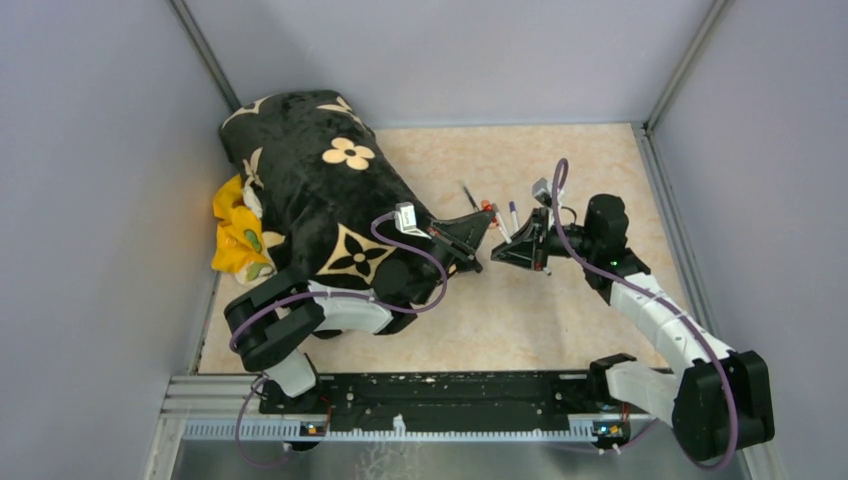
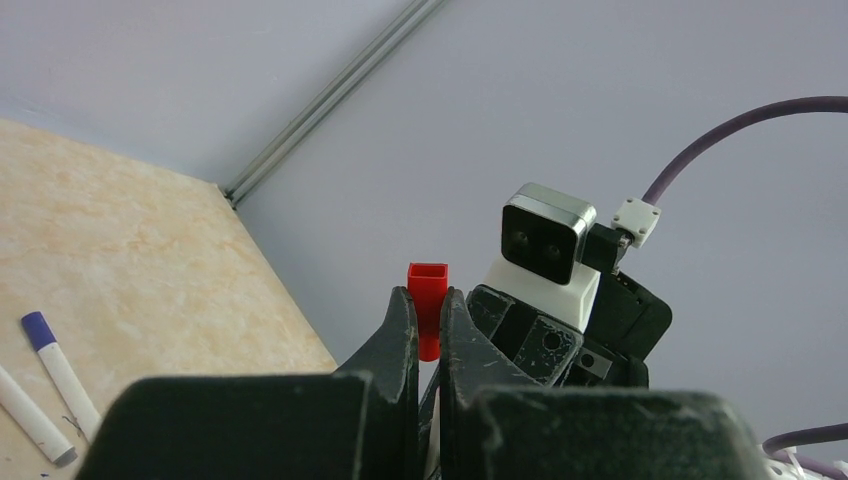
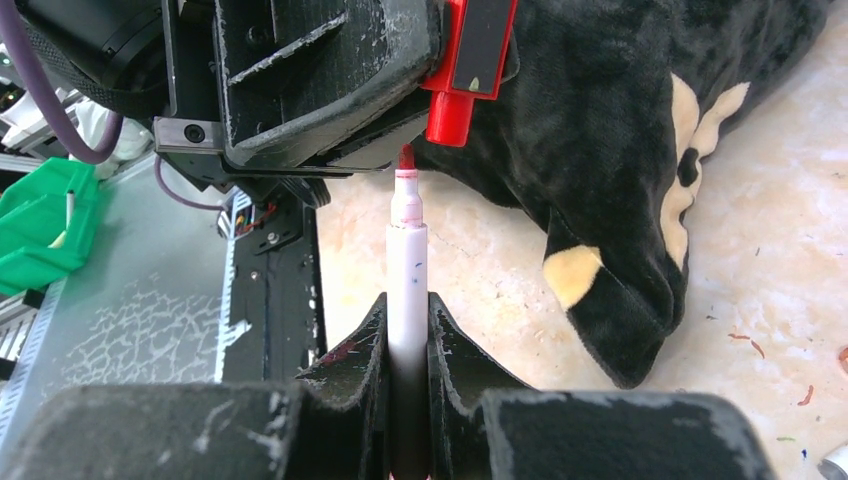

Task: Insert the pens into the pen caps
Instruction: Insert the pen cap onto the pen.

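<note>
Beige tabletop [image 1: 520, 320] | left tool [image 2: 428, 302] clamped on red cap [image 2: 428, 280] | right tool [image 3: 407, 310] clamped on white marker [image 3: 407, 250] | marker tip just beside cap, apart

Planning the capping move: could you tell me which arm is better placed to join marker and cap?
Probably right: its jaws hold the marker, whose tip sits just short of the mouth of the red cap, slightly to one side; the left jaws can hold the cap.

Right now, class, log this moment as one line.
left jaws: shut on red cap | right jaws: shut on white marker | tip: close to cap, not inserted
</note>
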`<action>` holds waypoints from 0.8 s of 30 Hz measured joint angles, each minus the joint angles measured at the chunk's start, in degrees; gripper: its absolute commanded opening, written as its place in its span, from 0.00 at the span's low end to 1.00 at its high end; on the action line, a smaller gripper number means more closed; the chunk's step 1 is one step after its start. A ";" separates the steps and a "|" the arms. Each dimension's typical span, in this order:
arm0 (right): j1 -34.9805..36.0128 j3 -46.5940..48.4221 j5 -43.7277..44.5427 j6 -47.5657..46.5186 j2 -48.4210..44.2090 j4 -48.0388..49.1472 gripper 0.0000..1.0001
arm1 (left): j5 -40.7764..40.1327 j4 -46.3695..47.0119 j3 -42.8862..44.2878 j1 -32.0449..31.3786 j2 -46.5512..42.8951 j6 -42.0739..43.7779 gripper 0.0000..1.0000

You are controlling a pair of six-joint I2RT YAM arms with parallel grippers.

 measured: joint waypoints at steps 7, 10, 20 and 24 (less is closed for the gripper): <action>0.37 0.00 0.94 -0.02 0.26 -0.07 0.00 | 0.00 0.00 0.00 0.00 0.00 -0.02 0.00; 0.52 0.00 1.18 -0.04 0.28 -0.07 0.00 | 0.00 0.02 0.00 0.00 0.00 -0.02 0.00; 0.68 0.00 2.38 -0.09 0.28 -0.42 0.00 | 0.02 0.02 0.00 0.00 0.00 -0.70 0.00; 0.68 0.00 2.86 -0.09 0.28 -0.46 0.00 | 0.02 0.02 0.00 0.00 0.00 -1.16 0.00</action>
